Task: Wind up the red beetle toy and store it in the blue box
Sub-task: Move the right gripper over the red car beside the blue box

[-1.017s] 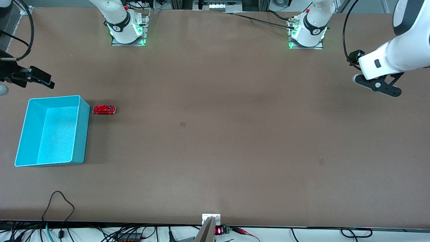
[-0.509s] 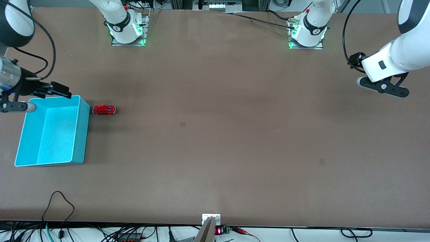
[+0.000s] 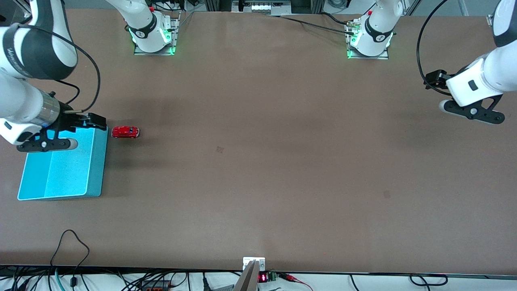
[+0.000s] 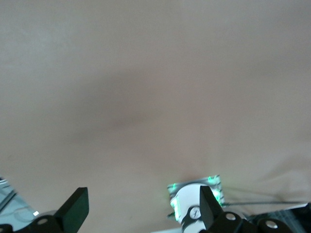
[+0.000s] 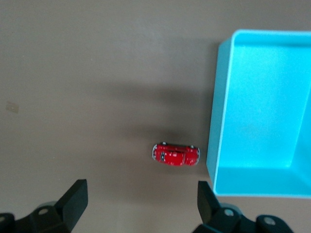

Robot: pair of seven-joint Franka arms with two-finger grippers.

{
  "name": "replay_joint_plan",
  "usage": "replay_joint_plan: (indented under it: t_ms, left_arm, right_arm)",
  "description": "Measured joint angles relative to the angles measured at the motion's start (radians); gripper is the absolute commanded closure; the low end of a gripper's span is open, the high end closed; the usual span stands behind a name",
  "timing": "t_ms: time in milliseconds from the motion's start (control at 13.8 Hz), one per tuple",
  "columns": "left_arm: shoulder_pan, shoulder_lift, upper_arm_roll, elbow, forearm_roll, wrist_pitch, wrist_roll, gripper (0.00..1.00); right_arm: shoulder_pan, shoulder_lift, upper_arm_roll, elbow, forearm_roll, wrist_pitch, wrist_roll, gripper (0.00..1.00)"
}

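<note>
Your right gripper hangs with its fingers spread apart over the corner of the one light cyan-blue rectangular plastic box, at the right arm's end of the brown desk. Just beside that box wall, toward the left arm's end, sits the single tiny glossy red beetle-shaped toy car, upright on the desk. Your left gripper waits over bare desk at its own end, fingers apart, holding nothing.
</note>
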State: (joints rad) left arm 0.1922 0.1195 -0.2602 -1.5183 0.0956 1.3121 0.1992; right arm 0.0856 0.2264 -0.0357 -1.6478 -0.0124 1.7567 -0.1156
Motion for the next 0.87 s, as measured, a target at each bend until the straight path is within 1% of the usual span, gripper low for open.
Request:
replay_joint_plan:
  t_ms: [73,145,291,436,509,654,872]
  left_arm:
    - [-0.056,-0.006,0.085,-0.004,-0.037,0.043,0.000,0.00]
    - [-0.094,-0.019,0.147,-0.019,-0.060,0.104,0.000,0.00]
    - [-0.148,-0.071,0.230,-0.098,-0.078,0.271,-0.035,0.00]
    - [-0.174,-0.123,0.252,-0.174,-0.081,0.403,-0.129,0.00]
    - [-0.187,-0.139,0.253,-0.198,-0.081,0.442,-0.181,0.00]
    - [-0.206,-0.151,0.253,-0.218,-0.081,0.456,-0.239,0.00]
    - [-0.206,-0.151,0.256,-0.220,-0.081,0.404,-0.251,0.00]
  right_arm:
    - [0.000,0.015,-0.001,-0.006,0.000,0.025,-0.093,0.00]
    - [-0.004,0.027,-0.003,-0.020,0.000,0.048,-0.184,0.00]
    - [-0.025,0.041,-0.010,-0.081,0.000,0.107,-0.331,0.00]
    - [-0.043,0.046,-0.012,-0.145,0.000,0.150,-0.443,0.00]
    - [-0.048,0.047,-0.013,-0.173,0.000,0.167,-0.488,0.00]
    - [-0.050,0.051,-0.013,-0.223,0.000,0.194,-0.623,0.00]
    - [-0.056,0.084,-0.013,-0.279,0.000,0.286,-0.928,0.00]
